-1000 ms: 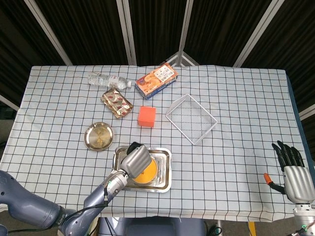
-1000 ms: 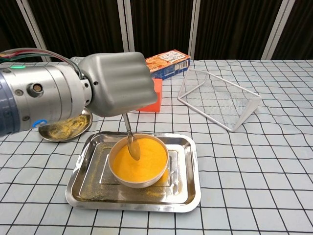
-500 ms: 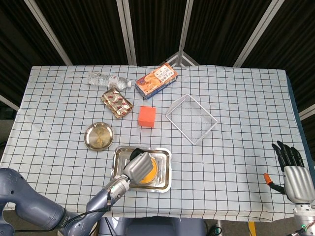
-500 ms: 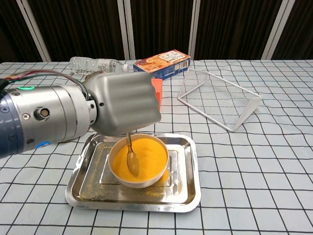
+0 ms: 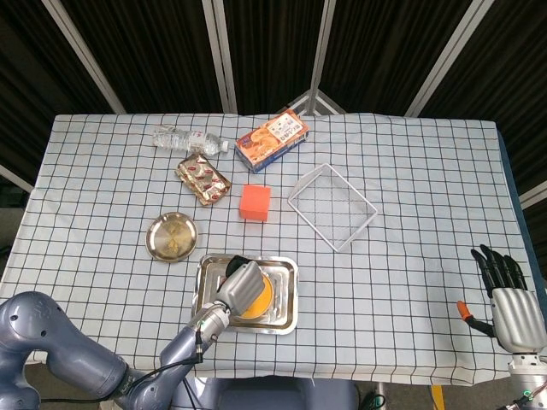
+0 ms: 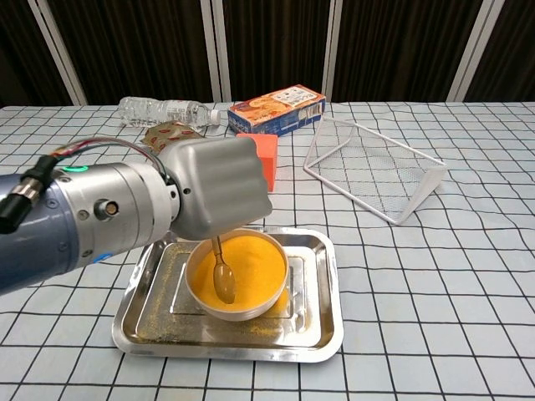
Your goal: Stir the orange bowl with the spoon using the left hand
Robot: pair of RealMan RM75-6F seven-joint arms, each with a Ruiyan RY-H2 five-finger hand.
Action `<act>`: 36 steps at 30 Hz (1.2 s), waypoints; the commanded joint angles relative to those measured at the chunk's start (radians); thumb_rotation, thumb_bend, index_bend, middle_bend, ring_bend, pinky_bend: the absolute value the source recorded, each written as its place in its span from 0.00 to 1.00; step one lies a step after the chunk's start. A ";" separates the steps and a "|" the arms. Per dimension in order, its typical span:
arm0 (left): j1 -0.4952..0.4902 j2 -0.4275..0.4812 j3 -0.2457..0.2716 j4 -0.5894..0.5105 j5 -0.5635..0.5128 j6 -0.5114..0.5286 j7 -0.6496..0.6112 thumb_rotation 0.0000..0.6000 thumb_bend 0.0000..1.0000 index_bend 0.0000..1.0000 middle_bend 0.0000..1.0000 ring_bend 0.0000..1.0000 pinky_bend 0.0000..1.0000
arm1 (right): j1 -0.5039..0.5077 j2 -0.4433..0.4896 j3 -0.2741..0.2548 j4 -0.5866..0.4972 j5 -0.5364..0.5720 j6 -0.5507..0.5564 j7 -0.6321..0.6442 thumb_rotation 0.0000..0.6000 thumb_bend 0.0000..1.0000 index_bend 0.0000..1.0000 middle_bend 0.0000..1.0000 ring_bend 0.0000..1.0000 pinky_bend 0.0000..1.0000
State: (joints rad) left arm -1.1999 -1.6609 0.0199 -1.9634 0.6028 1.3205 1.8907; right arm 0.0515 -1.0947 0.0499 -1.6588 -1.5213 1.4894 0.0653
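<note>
The orange bowl (image 6: 244,266) (image 5: 261,298), filled with orange powder, sits in a steel tray (image 6: 316,322) (image 5: 289,295) at the table's near edge. My left hand (image 6: 216,187) (image 5: 240,286) hovers over the bowl's left side and grips the handle of a metal spoon (image 6: 223,276). The spoon hangs down with its bowl end in the powder near the front. In the head view the hand hides the spoon. My right hand (image 5: 506,297) hovers at the table's near right corner, fingers apart, holding nothing.
A small steel dish (image 5: 172,237) lies left of the tray. Behind stand an orange cube (image 5: 255,202), a wire basket (image 5: 333,206) (image 6: 376,171), a snack packet (image 5: 203,178), a water bottle (image 5: 188,139) and a biscuit box (image 5: 272,138).
My left hand has drawn nearer the table's front edge and lower, carrying the spoon's tip from the middle of the powder to its front part. The right hand stays still.
</note>
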 commanded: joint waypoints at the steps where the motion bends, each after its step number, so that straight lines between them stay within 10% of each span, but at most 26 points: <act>1: -0.010 -0.021 -0.010 0.023 -0.018 0.010 -0.004 1.00 0.82 0.85 1.00 0.95 0.97 | 0.001 0.000 0.000 0.001 -0.001 0.000 -0.001 1.00 0.36 0.00 0.00 0.00 0.00; 18: -0.028 -0.073 -0.054 0.131 -0.038 0.055 -0.061 1.00 0.82 0.86 1.00 0.96 0.99 | 0.003 0.003 -0.001 0.000 -0.002 -0.006 0.012 1.00 0.36 0.00 0.00 0.00 0.00; 36: -0.001 0.044 0.030 -0.094 0.066 0.077 -0.152 1.00 0.82 0.86 1.00 0.96 0.99 | 0.002 0.008 -0.002 -0.007 0.010 -0.012 0.007 1.00 0.36 0.00 0.00 0.00 0.00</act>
State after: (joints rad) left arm -1.2007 -1.6209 0.0433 -2.0520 0.6668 1.3976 1.7381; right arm 0.0533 -1.0863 0.0478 -1.6657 -1.5117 1.4774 0.0721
